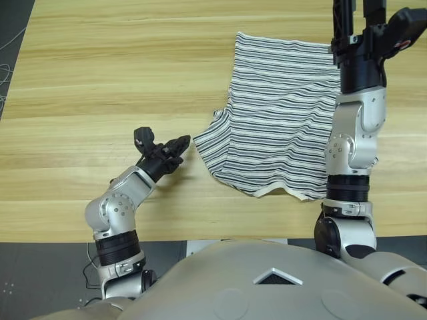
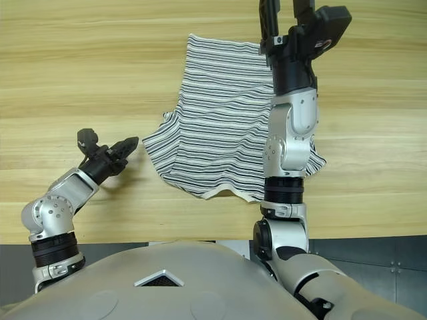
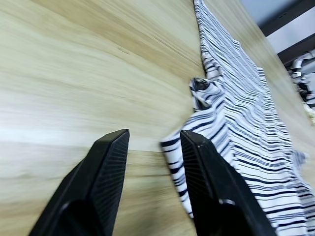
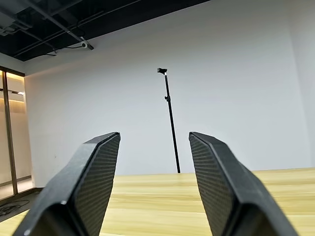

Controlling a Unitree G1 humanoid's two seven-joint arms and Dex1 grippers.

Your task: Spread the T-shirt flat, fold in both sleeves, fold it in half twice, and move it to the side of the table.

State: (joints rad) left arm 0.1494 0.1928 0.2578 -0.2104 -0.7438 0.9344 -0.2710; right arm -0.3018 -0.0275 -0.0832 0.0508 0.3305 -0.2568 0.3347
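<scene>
A black-and-white striped T-shirt (image 1: 280, 113) lies on the wooden table (image 1: 100, 80), right of centre, with a puckered spot (image 3: 201, 87) on its left side. Its near-left corner (image 1: 200, 143) points at my left gripper (image 1: 163, 140), which hovers low over the table just left of it. The left gripper's fingers (image 3: 110, 152) stand open with bare wood between them; the shirt's edge (image 3: 170, 145) lies beside one tip. My right gripper (image 1: 357, 10) is raised at the shirt's far right corner, open and holding nothing. The right forearm hides the shirt's right edge.
Bare wood stretches across the table's left half and far side. The front edge (image 1: 67, 240) runs just before the robot. Cables (image 1: 5, 67) lie on the dark floor at the left. A thin black stand (image 4: 171, 123) rises beyond the table's far end.
</scene>
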